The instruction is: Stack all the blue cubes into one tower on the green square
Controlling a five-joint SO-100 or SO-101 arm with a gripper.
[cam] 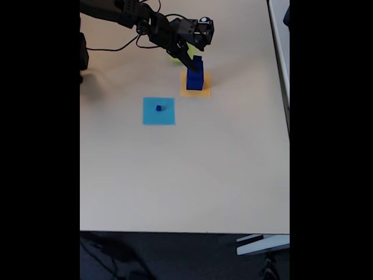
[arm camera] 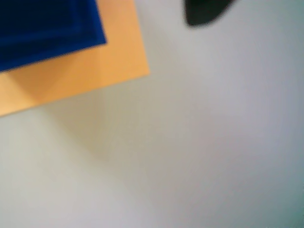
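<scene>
In the fixed view we see two blue cubes (cam: 195,76) stacked on the orange square (cam: 195,88) near the desk's (cam: 186,175) far edge. The claw (cam: 194,63) sits at the upper cube; we cannot tell whether it grips. The small cube (cam: 158,107) rests on the light blue square (cam: 158,111). The green square (cam: 175,58) peeks out beneath the arm.

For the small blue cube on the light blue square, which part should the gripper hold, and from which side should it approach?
Probably from straight above, closing on two opposite side faces. In the fixed view the small blue cube sits alone near the middle of the flat light blue square, with nothing beside it, so the fingers have room on either side.
</scene>
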